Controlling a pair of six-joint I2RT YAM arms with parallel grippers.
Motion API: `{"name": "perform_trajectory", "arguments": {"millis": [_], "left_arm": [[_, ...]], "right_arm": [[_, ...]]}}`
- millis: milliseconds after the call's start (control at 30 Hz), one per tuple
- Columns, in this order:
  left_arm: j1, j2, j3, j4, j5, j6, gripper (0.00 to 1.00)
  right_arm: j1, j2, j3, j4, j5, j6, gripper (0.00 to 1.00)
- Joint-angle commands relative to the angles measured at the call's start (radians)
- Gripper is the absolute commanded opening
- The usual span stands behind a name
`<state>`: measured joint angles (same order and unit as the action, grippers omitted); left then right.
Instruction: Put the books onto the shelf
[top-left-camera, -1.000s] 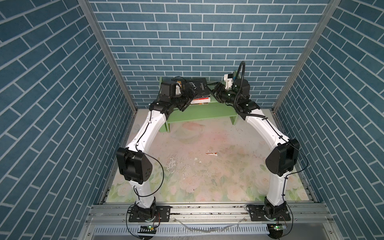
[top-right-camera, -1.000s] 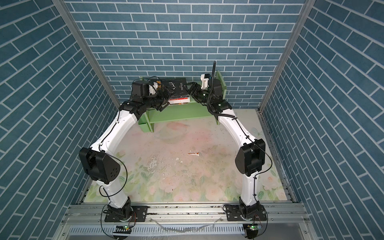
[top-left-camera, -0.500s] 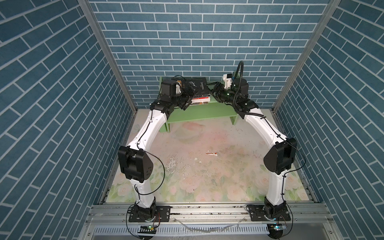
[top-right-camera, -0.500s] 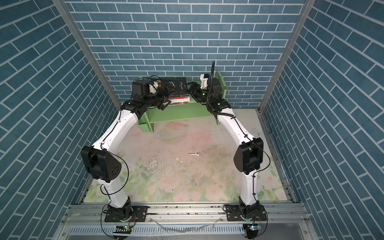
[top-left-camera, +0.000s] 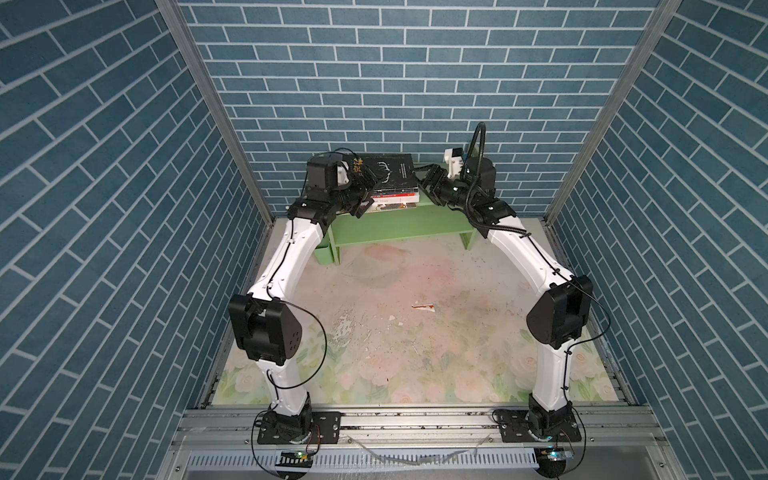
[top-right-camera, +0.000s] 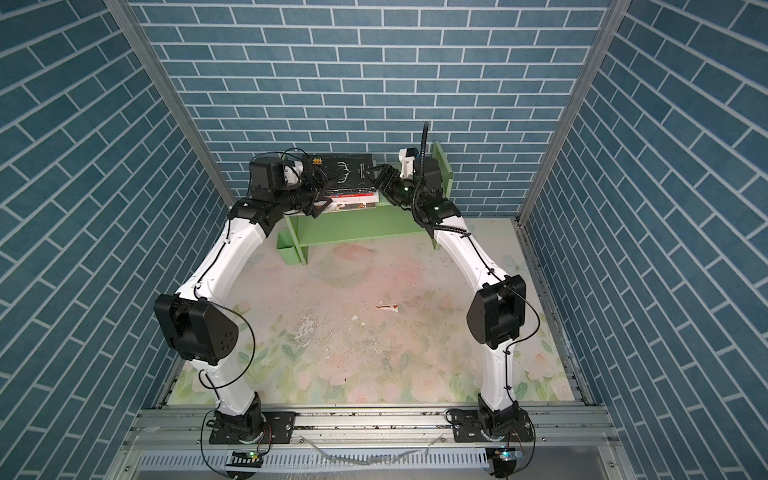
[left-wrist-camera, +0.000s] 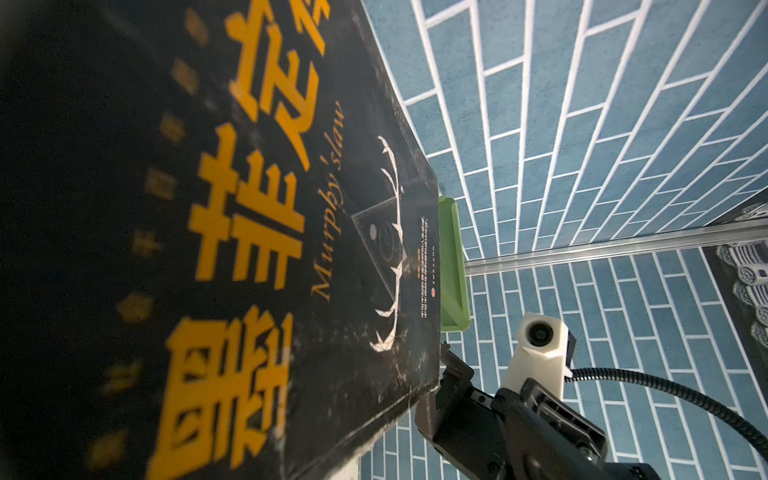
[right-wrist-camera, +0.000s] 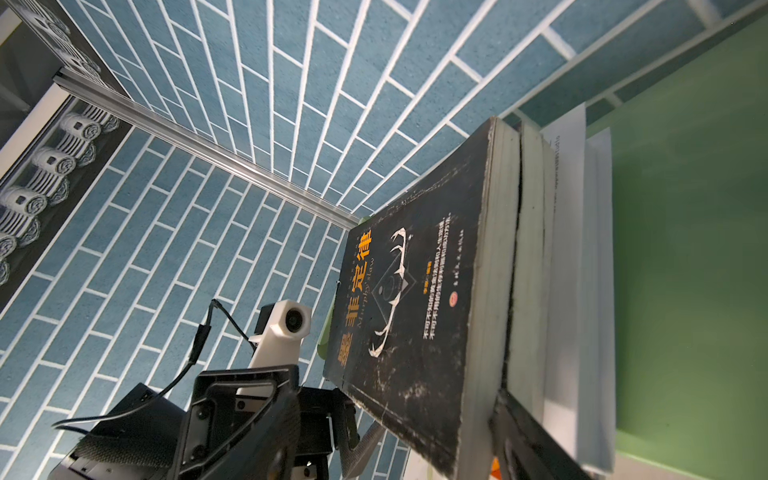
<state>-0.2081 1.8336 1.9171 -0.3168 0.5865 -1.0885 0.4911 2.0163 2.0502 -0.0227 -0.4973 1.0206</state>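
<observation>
On the flowered tabletop (top-left-camera: 415, 353) nearest the camera, both top views show no book, only a scrap of paper (top-left-camera: 423, 306) near the middle. Farther back, a small green cup (top-left-camera: 323, 251) sits against the left side panel of the shelf (top-left-camera: 399, 226), whose lower tier holds nothing that can be seen. On the upper tier the books (top-left-camera: 395, 199) lie flat in one stack, a black book (top-left-camera: 392, 172) with gold characters and antlers uppermost; how many lie beneath it cannot be counted. The left tool (top-left-camera: 368, 193) sits at the stack's left end with its jaws spread wide, and whether they press on anything cannot be told. The right tool (top-left-camera: 426, 187) meets the opposite end, one of its fingers (right-wrist-camera: 528, 436) against the page edges; whether it is clamped on the stack or merely touching it is unclear. The job looks all but finished: the books are on the shelf, and what is left appears to be for both tools to draw clear without dragging the stack off the tier.
</observation>
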Motion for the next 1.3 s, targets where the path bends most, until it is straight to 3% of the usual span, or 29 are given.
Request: {"name": "perform_trajectory", "arguments": {"millis": [0,133,633,833,1033,1100,1167,1267], "left_arm": [[0.012,-0.021,0.045,0.065,0.024,-0.021,1.00],[0.012,-0.031,0.039,0.120,0.039,-0.074,1.00],[0.024,-0.041,0.033,0.057,0.021,-0.045,1.00],[0.024,-0.115,-0.056,0.077,0.029,-0.045,1.00],[0.023,-0.237,-0.242,0.150,0.094,-0.039,1.00],[0.024,-0.285,-0.309,0.153,0.106,-0.005,1.00],[0.024,-0.340,-0.359,0.104,0.068,0.106,1.00],[0.024,-0.427,-0.412,-0.064,-0.116,0.279,1.00]], "right_arm": [[0.008,0.010,0.005,0.023,-0.026,0.004,0.74],[0.009,0.004,-0.009,0.026,-0.024,0.002,0.74],[0.009,-0.035,-0.067,0.047,-0.009,0.002,0.74],[0.007,-0.065,-0.073,0.011,0.005,-0.039,0.74],[-0.011,-0.132,-0.096,-0.078,0.043,-0.117,0.74],[-0.027,-0.176,-0.131,-0.099,0.063,-0.140,0.74],[-0.042,-0.241,-0.181,-0.135,0.113,-0.185,0.74],[-0.051,-0.346,-0.233,-0.238,0.236,-0.297,0.75]]}}
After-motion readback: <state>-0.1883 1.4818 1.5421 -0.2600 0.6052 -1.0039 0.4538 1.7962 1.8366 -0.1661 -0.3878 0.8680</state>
